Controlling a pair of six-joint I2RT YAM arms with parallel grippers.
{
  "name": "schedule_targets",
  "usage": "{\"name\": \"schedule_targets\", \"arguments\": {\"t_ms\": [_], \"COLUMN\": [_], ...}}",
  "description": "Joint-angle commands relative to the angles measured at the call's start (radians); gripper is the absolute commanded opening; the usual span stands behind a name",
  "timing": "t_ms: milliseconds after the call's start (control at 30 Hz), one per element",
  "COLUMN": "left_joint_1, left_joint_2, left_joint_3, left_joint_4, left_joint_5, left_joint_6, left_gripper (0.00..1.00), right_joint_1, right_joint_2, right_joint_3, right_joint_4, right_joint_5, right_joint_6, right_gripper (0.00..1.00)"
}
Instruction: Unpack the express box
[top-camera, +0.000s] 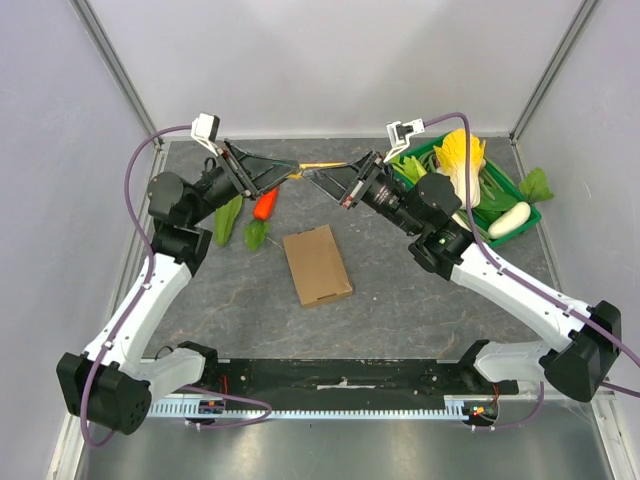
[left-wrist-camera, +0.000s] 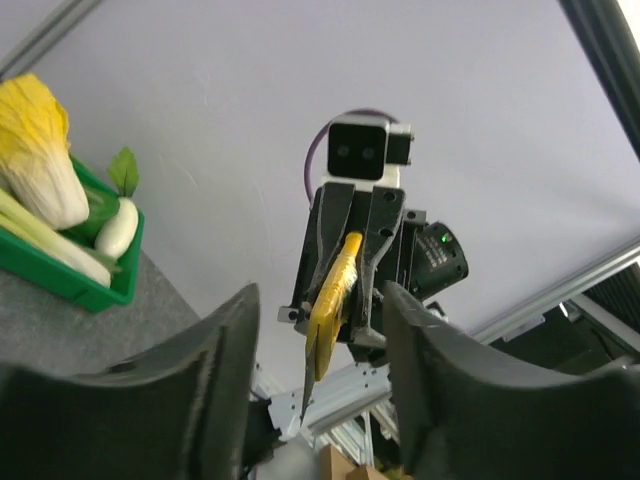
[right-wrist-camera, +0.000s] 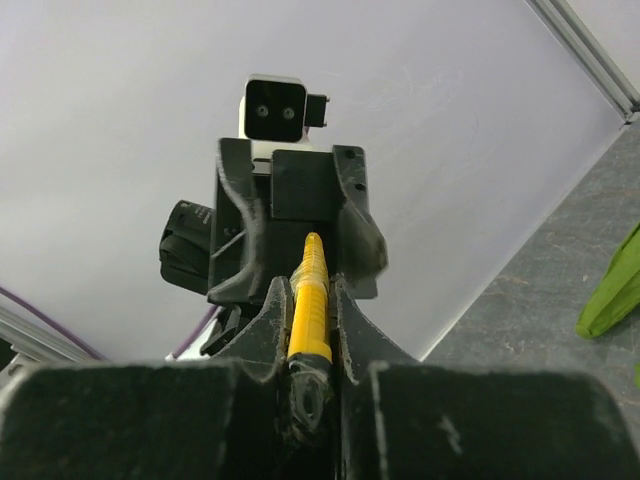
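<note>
The express box (top-camera: 318, 265), flat brown cardboard with its lid shut, lies in the middle of the table. Above the back of the table my two grippers meet tip to tip. My right gripper (top-camera: 318, 173) (right-wrist-camera: 308, 312) is shut on the handle of a yellow utility knife (top-camera: 322, 165) (right-wrist-camera: 311, 300) (left-wrist-camera: 335, 295), whose blade points toward my left gripper (top-camera: 288, 178) (left-wrist-camera: 320, 385). The left jaws stand apart on either side of the blade without touching it. In the right wrist view the left gripper (right-wrist-camera: 295, 215) faces me just beyond the knife's tip.
A green crate (top-camera: 520, 215) at the back right holds a yellow cabbage (top-camera: 462, 158), a white radish (top-camera: 508, 220) and leafy greens. A red pepper (top-camera: 264, 205) and green leaves (top-camera: 230, 220) lie on the table under the left arm.
</note>
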Motion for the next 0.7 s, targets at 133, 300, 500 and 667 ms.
{"name": "schedule_targets", "arguments": {"t_ms": [133,300,500,667], "left_joint_1": [0.042,0.058,0.058,0.059], "left_joint_2": [-0.034,-0.035,-0.020,-0.012], "left_joint_3": [0.044,0.046,0.046,0.060], "left_joint_4": [-0.144,-0.167,-0.163,-0.163], "left_joint_5": [0.128,0.171,0.193,0.221], "left_joint_6": [0.129,0.149,0.145,0.146], "left_gripper": [0.81,0.69,0.40,0.02], "right_joint_1": [-0.008,-0.018,-0.021,-0.021], "right_joint_2": [-0.017,-0.026,-0.025,-0.017], "right_joint_3": [0.036,0.031,0.027,0.040], "right_joint_4": [-0.051,-0.069,-0.071,-0.077], "right_joint_5": [-0.009,-0.033,-0.056,-0.089], "right_joint_6": [-0.050,-0.047,-0.032,-0.019], "right_gripper": [0.00,0.00,0.00,0.02]}}
